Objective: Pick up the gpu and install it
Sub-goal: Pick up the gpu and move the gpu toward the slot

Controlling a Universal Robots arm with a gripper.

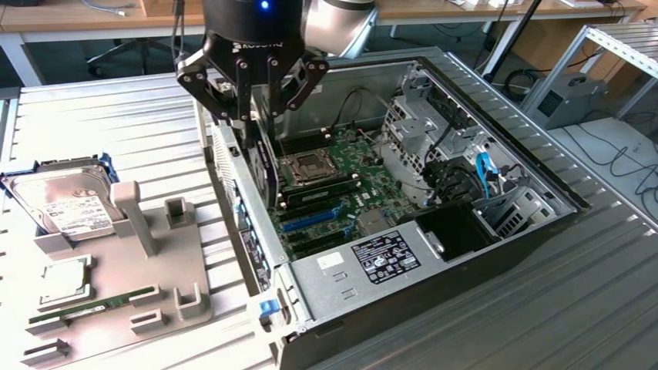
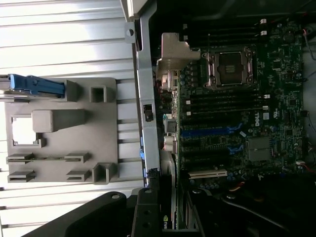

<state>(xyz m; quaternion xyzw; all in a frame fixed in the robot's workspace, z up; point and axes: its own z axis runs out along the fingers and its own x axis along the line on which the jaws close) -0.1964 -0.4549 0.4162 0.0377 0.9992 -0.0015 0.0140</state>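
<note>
Watching the exterior view, I see the hand (image 1: 254, 112) closed on the top of the gpu (image 1: 265, 166). The card hangs edge-down in the grip, clear of the board, just inside the rear wall (image 1: 234, 193) of the open case (image 1: 555, 193) on the counter (image 1: 123, 116). Its lower end is near the blue slots (image 1: 308, 220) on the motherboard (image 1: 355, 181), and I judge it is not seated in any of them yet.

My main worry is alignment. The card looks slightly tilted from here, and if it goes down that way its contact edge could land beside a slot and scrape the board. The silvery bracket end sits close to the rear wall and could catch on the sheet metal, twisting the card in the fingers. The grip is on a thin edge, so a snag could make it slip. The CPU socket (image 1: 308, 166) is also nearby and exposed.
</note>
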